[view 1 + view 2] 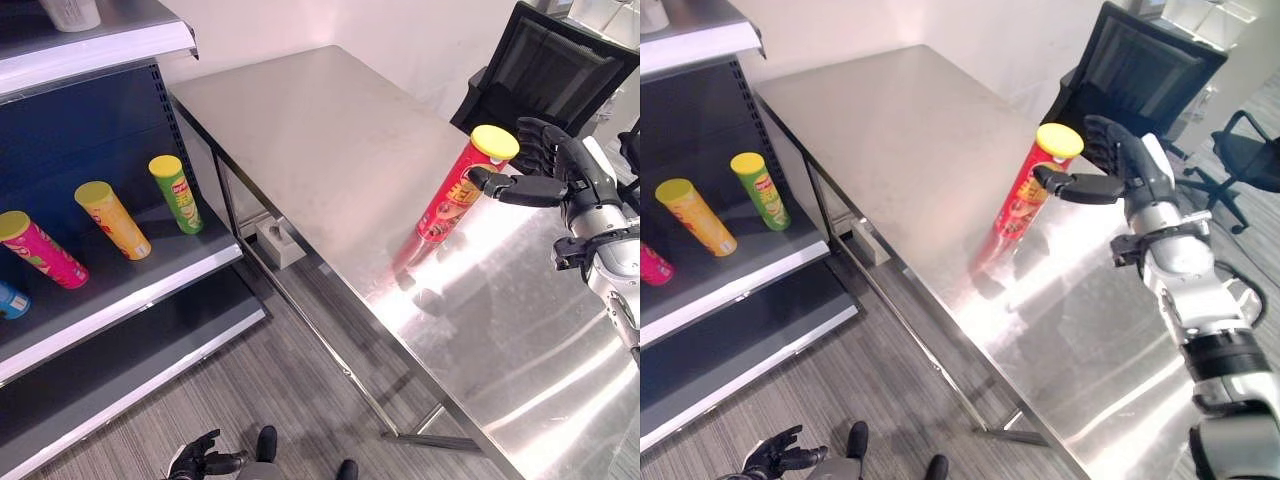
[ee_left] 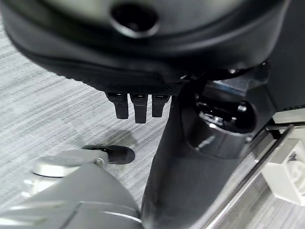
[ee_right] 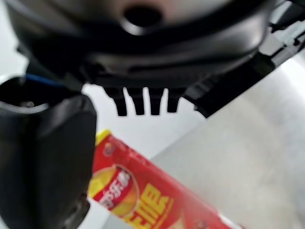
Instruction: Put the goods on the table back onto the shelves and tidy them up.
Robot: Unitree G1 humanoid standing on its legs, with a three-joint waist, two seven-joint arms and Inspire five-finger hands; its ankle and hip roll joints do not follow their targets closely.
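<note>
A red can with a yellow lid (image 1: 456, 192) stands upright on the steel table (image 1: 330, 130), near its middle. My right hand (image 1: 545, 170) is level with the can's top. Its thumb (image 1: 497, 184) reaches across to the can just under the lid, and its fingers stay straight behind the can without closing round it. The right wrist view has the red can (image 3: 143, 191) past the thumb (image 3: 45, 162). My left hand (image 1: 195, 460) hangs low over the floor, fingers relaxed, holding nothing.
On the dark shelf (image 1: 150, 275) at the left stand a green can (image 1: 176, 193), an orange-yellow can (image 1: 112, 219), a pink can (image 1: 40, 250) and a blue one (image 1: 8, 300). A black office chair (image 1: 545, 70) stands behind the table. A small white box (image 1: 280, 243) sits on the floor.
</note>
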